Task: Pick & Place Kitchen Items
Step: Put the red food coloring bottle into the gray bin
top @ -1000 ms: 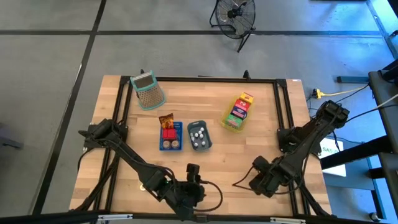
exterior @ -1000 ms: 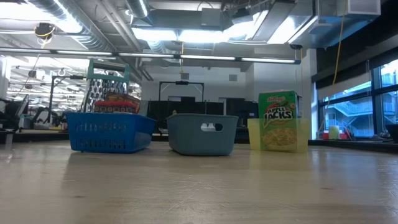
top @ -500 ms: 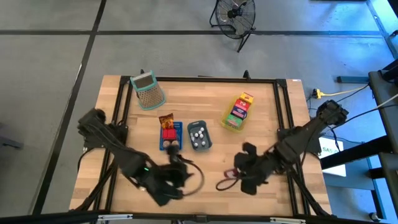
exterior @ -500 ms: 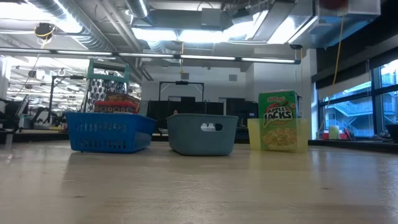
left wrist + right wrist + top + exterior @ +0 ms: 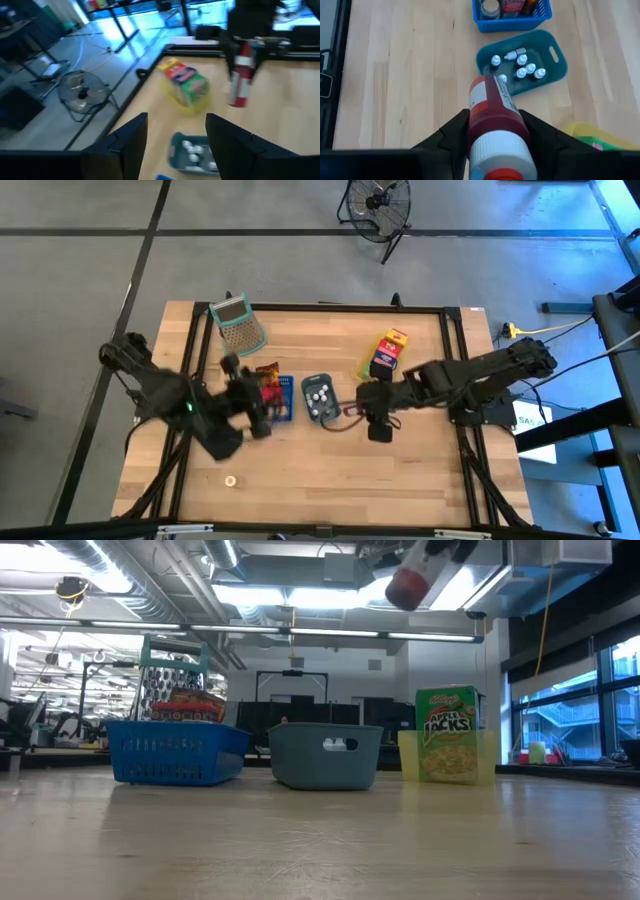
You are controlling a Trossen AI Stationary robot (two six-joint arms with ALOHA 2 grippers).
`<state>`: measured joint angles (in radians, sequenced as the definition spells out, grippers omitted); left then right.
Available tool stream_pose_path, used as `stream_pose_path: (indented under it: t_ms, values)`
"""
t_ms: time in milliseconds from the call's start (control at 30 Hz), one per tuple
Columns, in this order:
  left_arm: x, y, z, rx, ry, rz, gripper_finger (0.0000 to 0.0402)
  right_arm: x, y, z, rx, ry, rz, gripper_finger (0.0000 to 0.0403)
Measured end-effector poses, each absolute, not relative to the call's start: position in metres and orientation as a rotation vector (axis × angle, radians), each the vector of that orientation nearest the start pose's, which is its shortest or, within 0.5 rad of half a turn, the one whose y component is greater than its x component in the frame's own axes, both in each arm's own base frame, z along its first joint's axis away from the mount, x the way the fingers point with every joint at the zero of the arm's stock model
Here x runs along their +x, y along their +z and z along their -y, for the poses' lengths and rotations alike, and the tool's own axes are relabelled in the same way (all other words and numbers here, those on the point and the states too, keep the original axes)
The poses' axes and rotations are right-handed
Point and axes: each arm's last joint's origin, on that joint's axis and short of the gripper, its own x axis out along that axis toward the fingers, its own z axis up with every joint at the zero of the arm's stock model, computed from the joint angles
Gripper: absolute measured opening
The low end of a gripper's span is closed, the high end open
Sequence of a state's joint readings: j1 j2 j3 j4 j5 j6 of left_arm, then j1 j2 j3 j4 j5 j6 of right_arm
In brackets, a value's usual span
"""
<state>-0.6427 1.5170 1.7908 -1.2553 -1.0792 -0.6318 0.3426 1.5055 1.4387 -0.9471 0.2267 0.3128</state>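
right gripper [image 5: 495, 145] clamps red bottle [image 5: 495, 117] above grey-blue tray [image 5: 555, 67]; left gripper [image 5: 175, 145] empty, fingers apart, beside blue tray [image 5: 284, 412].

Both arms are dark, nearly black, built of slim straight links joined by thicker rounded joint housings. The left arm [image 5: 165, 390] carries a small green light on one housing near its middle. The right arm [image 5: 470, 377] has a bulky joint block at its outer end and a thin dark cable looping beside its wrist. The left gripper [image 5: 172, 145] ends in two broad, flat black fingers with smooth angled faces. The right gripper [image 5: 492, 132] has matching matte black fingers, wide at the base and tapering forward.
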Motion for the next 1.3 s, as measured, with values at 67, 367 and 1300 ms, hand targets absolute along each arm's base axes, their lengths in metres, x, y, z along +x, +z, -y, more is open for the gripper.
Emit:
stream_pose_path:
  t_ms: [67,367,1300]
  values:
    - [0.227,0.431,0.128,0.130,0.581,-0.479,0.0196,0.290,0.329,-0.086,0.021,-0.047,-0.983,0.0149]
    - [0.183,0.458,0.079,0.060,0.497,-0.554,0.0196,0.298,0.327,-0.060,-0.012,-0.071,-0.994,0.0149]
    - [0.172,0.471,-0.016,0.211,0.750,-0.690,0.0196,0.353,0.282,0.025,-0.252,-0.036,-1.033,0.0149]
